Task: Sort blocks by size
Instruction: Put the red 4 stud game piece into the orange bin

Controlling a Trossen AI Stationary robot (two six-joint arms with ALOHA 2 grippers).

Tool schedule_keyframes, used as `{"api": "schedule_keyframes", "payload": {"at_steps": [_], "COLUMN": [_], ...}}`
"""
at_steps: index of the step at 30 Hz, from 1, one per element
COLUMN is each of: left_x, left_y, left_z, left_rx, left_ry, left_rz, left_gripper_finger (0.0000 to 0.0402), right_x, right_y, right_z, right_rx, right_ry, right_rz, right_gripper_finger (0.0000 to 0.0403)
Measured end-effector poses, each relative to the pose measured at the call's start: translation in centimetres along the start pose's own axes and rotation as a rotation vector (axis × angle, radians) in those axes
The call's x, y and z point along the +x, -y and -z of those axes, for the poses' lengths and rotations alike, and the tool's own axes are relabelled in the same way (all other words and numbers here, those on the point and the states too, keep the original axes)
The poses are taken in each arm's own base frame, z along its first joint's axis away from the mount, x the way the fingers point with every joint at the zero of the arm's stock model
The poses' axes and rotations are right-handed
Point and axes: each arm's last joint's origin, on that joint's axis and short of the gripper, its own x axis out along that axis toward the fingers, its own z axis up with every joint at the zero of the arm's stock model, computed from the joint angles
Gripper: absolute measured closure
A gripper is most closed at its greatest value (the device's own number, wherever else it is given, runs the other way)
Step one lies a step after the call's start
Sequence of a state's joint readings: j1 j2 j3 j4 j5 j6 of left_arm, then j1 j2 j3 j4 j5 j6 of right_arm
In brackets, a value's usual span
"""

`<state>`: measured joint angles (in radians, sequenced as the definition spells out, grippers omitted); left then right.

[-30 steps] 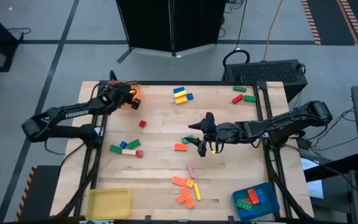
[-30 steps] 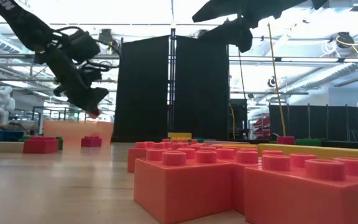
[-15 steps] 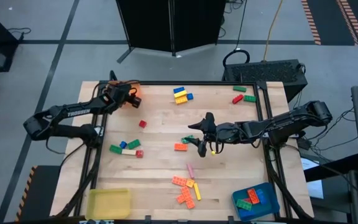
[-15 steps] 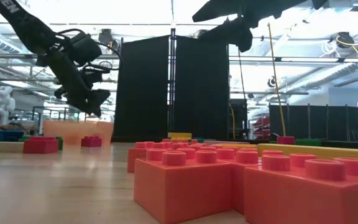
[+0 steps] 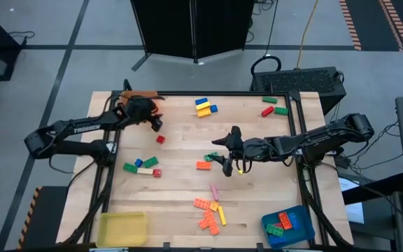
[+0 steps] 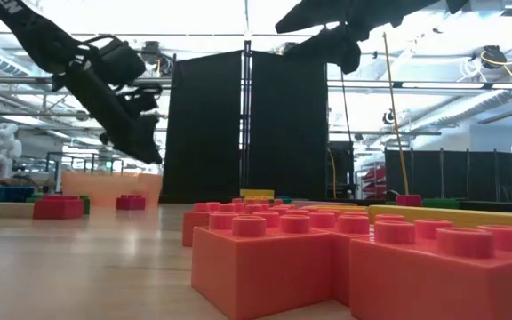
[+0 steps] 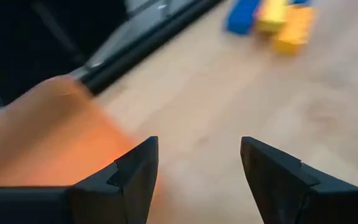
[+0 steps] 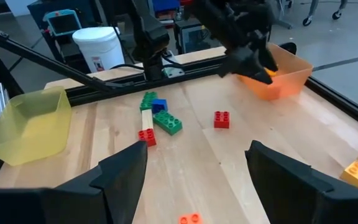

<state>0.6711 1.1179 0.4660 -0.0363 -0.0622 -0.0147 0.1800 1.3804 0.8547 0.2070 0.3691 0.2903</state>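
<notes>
The left gripper (image 5: 155,124) hangs with fingers spread and empty beside the orange tray (image 8: 278,73) at the desk's (image 5: 180,175) far left corner. The right gripper (image 5: 224,162) hovers mid-desk, fingers spread, empty. The blocks (image 5: 208,213) lie scattered over the desk; a red block (image 5: 160,139) sits near the left gripper.

Pale wooden desk (image 5: 180,140), black-framed: small studded plastic bricks (image 5: 209,213) are scattered on it; square trays are set at corners, yellow (image 5: 122,229), blue (image 5: 287,225), orange (image 8: 278,76).
</notes>
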Motion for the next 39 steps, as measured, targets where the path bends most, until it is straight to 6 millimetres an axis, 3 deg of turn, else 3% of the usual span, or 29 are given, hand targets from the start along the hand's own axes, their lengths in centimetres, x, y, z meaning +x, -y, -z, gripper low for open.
{"api": "schedule_keyframes", "payload": {"at_steps": [8,14,18,26,39], "left_x": [-2.1,-2.9,-2.9,-2.4,0.7], "left_y": [4.3,6.7,7.1,7.3,7.9], "left_z": [1.4,2.7,3.0,3.2,5.1], "left_rx": [0.093,0.228,0.288,0.092,0.029], "left_ry": [-0.110,-0.185,-0.178,-0.215,-0.365], "left_rz": [0.258,0.302,0.230,0.149,0.075], "left_gripper_finger": [0.0172,0.0172,0.0171,0.0171,0.0171], "right_x": [0.0,0.0,0.0,0.0,0.0], "right_y": [0.1,0.1,0.0,0.0,0.0], "right_z": [0.0,0.0,0.0,0.0,0.0], "right_rx": [-0.004,-0.011,-0.009,-0.005,-0.007], "right_ry": [-0.002,-0.004,-0.001,-0.001,-0.002], "right_rz": [0.002,-0.001,-0.002,-0.003,-0.003], "right_gripper_finger": [0.0135,0.0135,0.0135,0.0135,0.0135]}}
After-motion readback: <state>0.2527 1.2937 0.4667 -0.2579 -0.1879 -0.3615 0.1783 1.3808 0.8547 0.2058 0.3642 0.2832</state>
